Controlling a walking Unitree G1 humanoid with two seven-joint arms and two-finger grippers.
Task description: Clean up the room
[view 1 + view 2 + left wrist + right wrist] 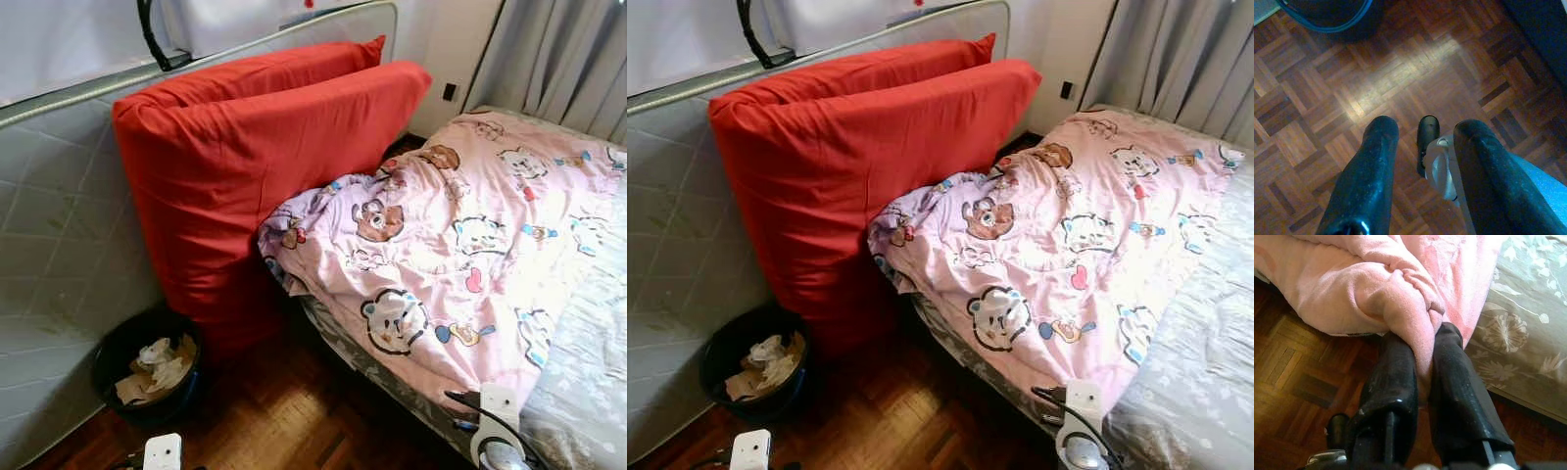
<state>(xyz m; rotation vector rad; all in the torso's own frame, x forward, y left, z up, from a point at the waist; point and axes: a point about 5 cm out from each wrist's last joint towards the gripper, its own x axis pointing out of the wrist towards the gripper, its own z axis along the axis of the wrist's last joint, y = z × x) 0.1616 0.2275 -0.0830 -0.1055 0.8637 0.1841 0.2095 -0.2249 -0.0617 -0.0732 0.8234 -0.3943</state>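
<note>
1 right gripper — pinched on pink blanket

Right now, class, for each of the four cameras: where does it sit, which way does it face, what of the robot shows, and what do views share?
Left eye: head, down at pink cartoon-print blanket, red cushions, black waste bin.
Right eye: beside it, same scene.
Left wrist: faces parquet floor; left gripper fingers apart.
Right wrist: faces bed edge; right gripper fingers pinch the blanket.
Shared: blanket, floor.
</note>
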